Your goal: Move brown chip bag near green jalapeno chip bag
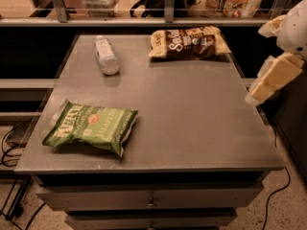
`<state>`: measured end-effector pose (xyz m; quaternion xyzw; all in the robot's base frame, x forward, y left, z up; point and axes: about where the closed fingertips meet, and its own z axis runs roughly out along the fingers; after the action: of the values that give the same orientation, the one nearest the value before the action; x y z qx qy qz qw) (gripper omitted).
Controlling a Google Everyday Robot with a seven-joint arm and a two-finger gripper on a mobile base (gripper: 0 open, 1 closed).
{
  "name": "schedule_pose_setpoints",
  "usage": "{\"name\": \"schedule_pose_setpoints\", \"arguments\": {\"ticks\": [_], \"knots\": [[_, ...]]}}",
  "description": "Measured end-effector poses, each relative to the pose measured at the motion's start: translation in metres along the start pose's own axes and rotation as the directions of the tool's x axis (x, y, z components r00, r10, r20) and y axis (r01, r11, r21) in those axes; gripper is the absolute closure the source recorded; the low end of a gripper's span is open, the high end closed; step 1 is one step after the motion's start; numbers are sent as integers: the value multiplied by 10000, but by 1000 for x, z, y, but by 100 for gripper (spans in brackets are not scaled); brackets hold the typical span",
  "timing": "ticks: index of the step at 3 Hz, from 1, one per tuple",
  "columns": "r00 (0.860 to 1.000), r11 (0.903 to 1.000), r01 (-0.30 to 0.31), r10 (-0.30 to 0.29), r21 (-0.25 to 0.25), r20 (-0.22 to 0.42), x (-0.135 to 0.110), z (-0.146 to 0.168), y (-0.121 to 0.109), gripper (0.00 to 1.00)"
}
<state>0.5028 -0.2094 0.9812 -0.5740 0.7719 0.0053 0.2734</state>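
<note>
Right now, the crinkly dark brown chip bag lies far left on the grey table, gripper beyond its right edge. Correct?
No. The camera view shows the crinkly dark brown chip bag far right; the gripper is beyond the table's right edge.

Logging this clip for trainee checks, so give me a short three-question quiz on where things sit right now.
1. True or false: the brown chip bag touches the green jalapeno chip bag.
2. Which lies nearer the brown chip bag? A) the bottle B) the green jalapeno chip bag
3. Where is the hand relative to the table?

Key: 1 false, they lie at opposite corners. 2 A. 3 off the table's side, at the picture's right, touching neither bag.
</note>
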Motion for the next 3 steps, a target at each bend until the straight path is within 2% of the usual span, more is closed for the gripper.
{"name": "schedule_pose_setpoints", "arguments": {"ticks": [1, 2, 3], "knots": [[9953, 9924, -736, 670, 988, 693, -10, 16, -51, 0], [9953, 9924, -737, 670, 988, 694, -10, 16, -51, 0], [9864, 9858, -1339, 1227, 1015, 1095, -12, 32, -59, 0]]}}
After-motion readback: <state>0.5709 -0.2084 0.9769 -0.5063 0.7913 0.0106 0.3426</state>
